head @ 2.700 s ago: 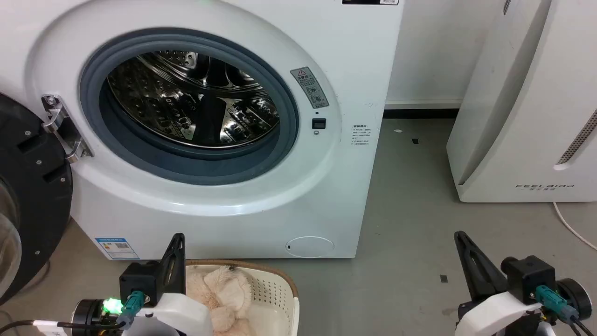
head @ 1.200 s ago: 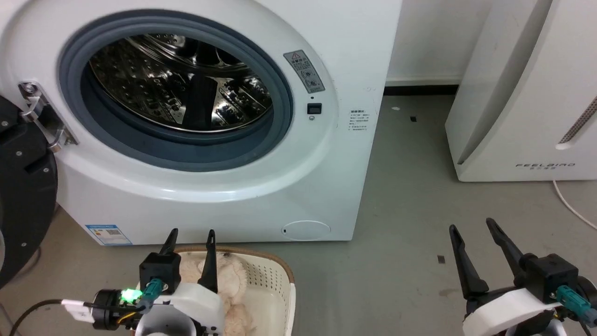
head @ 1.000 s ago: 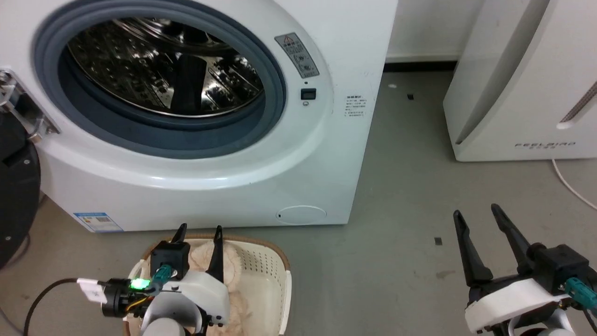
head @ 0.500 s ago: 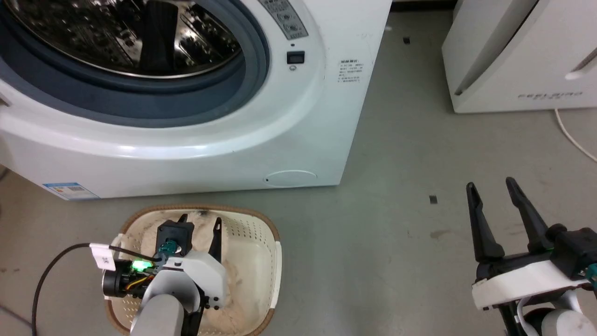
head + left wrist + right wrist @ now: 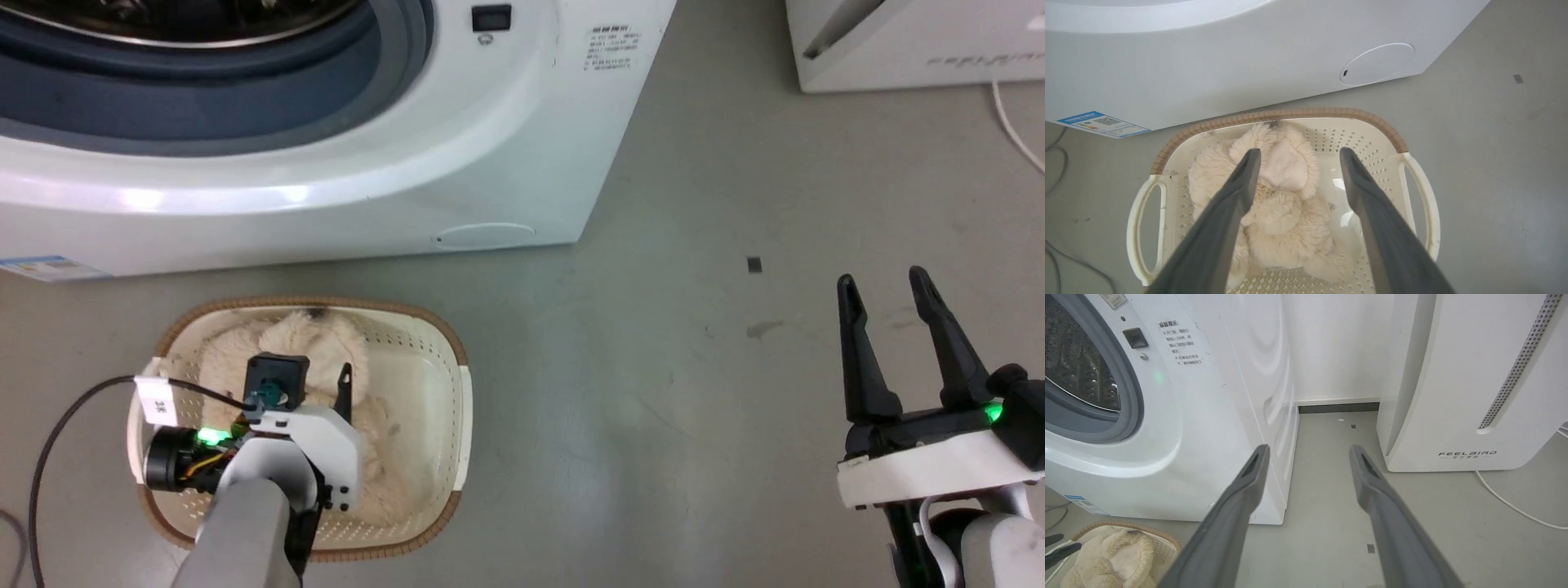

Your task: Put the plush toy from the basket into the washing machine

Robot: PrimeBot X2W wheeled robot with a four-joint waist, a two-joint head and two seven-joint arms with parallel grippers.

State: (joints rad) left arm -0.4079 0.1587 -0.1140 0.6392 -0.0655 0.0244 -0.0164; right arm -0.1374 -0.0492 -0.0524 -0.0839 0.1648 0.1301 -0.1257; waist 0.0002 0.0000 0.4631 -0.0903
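The washing machine [image 5: 326, 188], white and front-loading, presents its grey door ring [image 5: 245, 90] and perforated steel drum [image 5: 1077, 367] uncovered. To the machine's right, across a strip of grey floor [image 5: 653, 367], stands a white curved appliance [image 5: 1445, 375] lettered FEELBIRD, with a white cable [image 5: 1515, 502] trailing from its base.

The basket [image 5: 1290, 113], cream with a brown rim, rests on the floor just before the machine's base, below the door opening and left of the machine's round service flap [image 5: 1376, 64]. The plush toy [image 5: 1286, 204] lies inside it, filling the half farther from that flap, its shaggy fur heaped against the wall nearest the machine.

The left gripper [image 5: 1299, 152] hangs over the basket in front of the machine, fingers spread and holding nothing. Its left finger overlaps the toy's fur in the wrist view, and contact cannot be judged.

The right gripper [image 5: 882, 278] is likewise spread and empty, above bare floor off the machine's right corner.

A blue label [image 5: 1102, 123] marks the machine's lower left, and a small dark mark [image 5: 753, 264] lies on the floor to the machine's right.
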